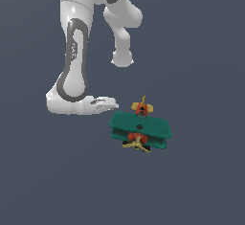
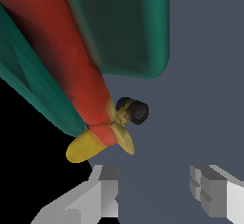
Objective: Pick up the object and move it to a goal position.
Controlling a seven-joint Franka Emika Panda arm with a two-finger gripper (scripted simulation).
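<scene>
The toy biplane [image 1: 139, 131] is found resting on the flat grey floor [image 1: 201, 181], just beside the robot's white gripper and slightly toward the exterior view's right of it. Its two teal wings are stacked, the red body runs between them, the yellow propeller faces the camera and the yellow tail points away from it. In the wrist view the biplane [image 2: 81, 75] is seen very close, with its red body, teal wings, yellow tail and two black wheels [image 2: 138, 111] visible. The gripper [image 2: 157, 194] is seen with its two fingers [image 2: 209, 194] spread apart, nothing between them, and clear of the biplane. No contact with the biplane is observed.
</scene>
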